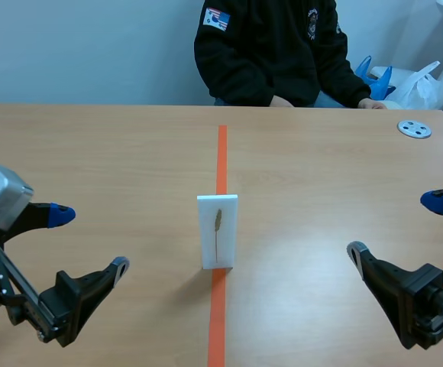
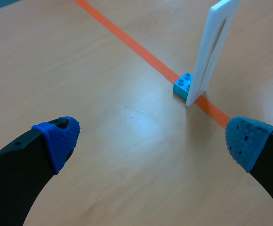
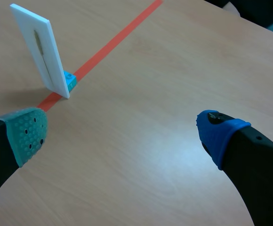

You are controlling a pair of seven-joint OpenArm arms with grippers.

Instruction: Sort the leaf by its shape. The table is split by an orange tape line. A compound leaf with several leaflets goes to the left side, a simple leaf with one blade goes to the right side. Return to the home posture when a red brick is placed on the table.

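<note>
My left gripper hangs released, fingers spread with nothing between them, and my right gripper is just as slack. Ahead, between them, a white card stands upright on the orange tape line, with a small blue brick touching its base. On the card I see the leaf: one narrow brownish blade on a thin stalk.
</note>
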